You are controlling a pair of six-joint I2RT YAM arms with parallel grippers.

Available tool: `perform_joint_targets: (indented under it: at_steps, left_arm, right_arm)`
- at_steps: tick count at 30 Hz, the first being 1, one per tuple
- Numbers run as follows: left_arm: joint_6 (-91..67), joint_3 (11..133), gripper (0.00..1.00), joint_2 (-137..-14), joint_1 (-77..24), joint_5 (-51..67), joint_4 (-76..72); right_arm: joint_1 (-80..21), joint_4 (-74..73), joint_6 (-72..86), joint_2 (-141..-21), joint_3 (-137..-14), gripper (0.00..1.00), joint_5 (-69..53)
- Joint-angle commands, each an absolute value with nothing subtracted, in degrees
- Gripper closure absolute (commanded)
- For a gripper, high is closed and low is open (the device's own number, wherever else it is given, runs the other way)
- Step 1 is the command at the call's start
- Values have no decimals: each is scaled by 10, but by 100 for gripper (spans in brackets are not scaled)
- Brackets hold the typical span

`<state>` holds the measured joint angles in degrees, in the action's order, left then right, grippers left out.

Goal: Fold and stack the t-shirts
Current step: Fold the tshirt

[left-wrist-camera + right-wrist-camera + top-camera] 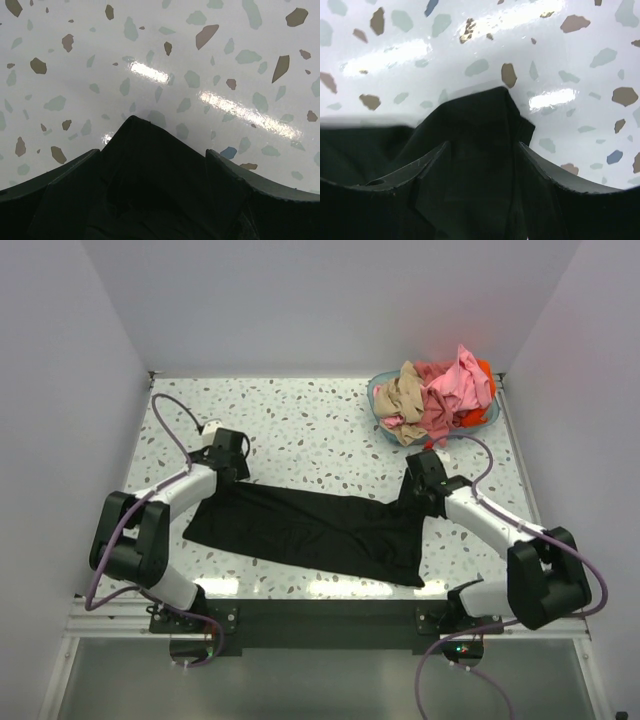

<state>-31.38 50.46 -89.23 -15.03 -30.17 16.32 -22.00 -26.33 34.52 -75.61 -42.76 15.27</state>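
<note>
My left claw (150, 155) and right claw (484, 150) each pinch a black t-shirt (310, 530) corner, stretching it flat across the worktop (300, 420), presumably for folding.

Matt cloth black t-shirt (320, 530), glossy speckled table (300, 430).

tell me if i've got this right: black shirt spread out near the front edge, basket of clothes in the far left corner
Not quite: the basket of clothes is in the far right corner, as the top view shows. The black shirt is spread out near the front edge, as you said.
</note>
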Motion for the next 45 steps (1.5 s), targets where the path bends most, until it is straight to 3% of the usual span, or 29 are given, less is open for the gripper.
perform_joint_targets:
  at_steps: [1,7,11,14,19,31,33,35,37,45]
  left_arm:
    - [-289,498,11,-889,-136,-299,116]
    - [-281,501,11,-913,-125,-282,100]
    - [-282,500,12,-924,-118,-265,90]
    - [-282,502,14,-935,-116,-265,89]
    - [-283,493,16,-931,-117,-233,77]
    - [-282,457,16,-822,-121,-143,62]
    - [-282,445,19,-811,-130,-144,67]
    - [-281,440,26,-804,-143,-152,82]
    - [-284,440,30,-806,-171,-183,98]
    - [-301,401,40,-788,-202,-179,120]
  right_arm:
    - [-197,-220,322,-785,-454,43,140]
    - [-166,-188,314,-831,-453,46,121]
    - [-143,-173,309,-860,-451,55,99]
    - [-112,-166,311,-879,-452,76,76]
    - [-79,-163,305,-897,-461,98,55]
    - [15,-210,266,-902,-543,100,55]
    - [15,-219,264,-904,-562,86,44]
    - [15,-227,261,-899,-570,60,35]
    - [14,-229,263,-882,-567,49,24]
    - [13,-242,256,-803,-515,42,6]
